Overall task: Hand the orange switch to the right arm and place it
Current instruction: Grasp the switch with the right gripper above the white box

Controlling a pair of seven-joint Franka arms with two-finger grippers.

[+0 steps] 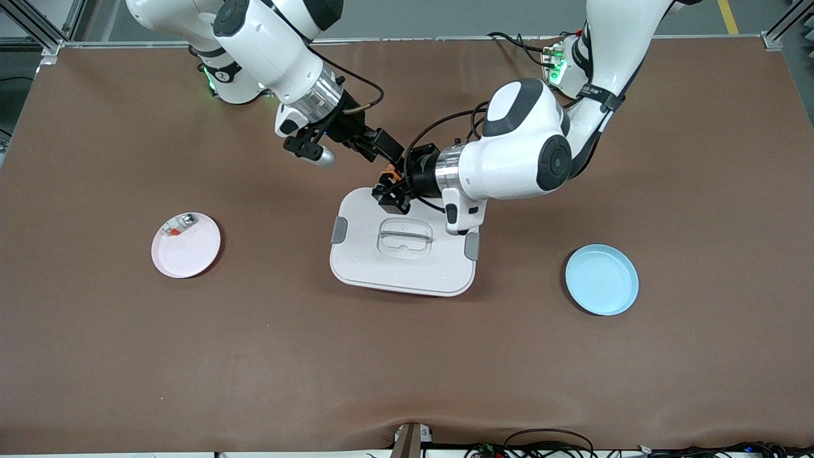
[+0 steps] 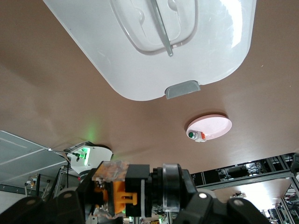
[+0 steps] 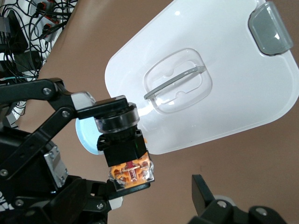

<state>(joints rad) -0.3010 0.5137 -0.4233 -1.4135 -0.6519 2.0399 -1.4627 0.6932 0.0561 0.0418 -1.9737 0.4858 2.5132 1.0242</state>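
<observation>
Blue plate (image 1: pixel 601 280) at 4 o'clock. Left tool (image 1: pixel 391 191) clamps orange switch (image 1: pixel 389 174); right tool (image 1: pixel 381 147) apart. Early release risks dropping onto white lid (image 1: pixel 407 254).

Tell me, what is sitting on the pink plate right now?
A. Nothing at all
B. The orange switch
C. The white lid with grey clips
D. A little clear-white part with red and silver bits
D: a small clear-white part with red and silver bits lies on the pink plate, while the orange switch is up in the left gripper, over the white lid.
</observation>
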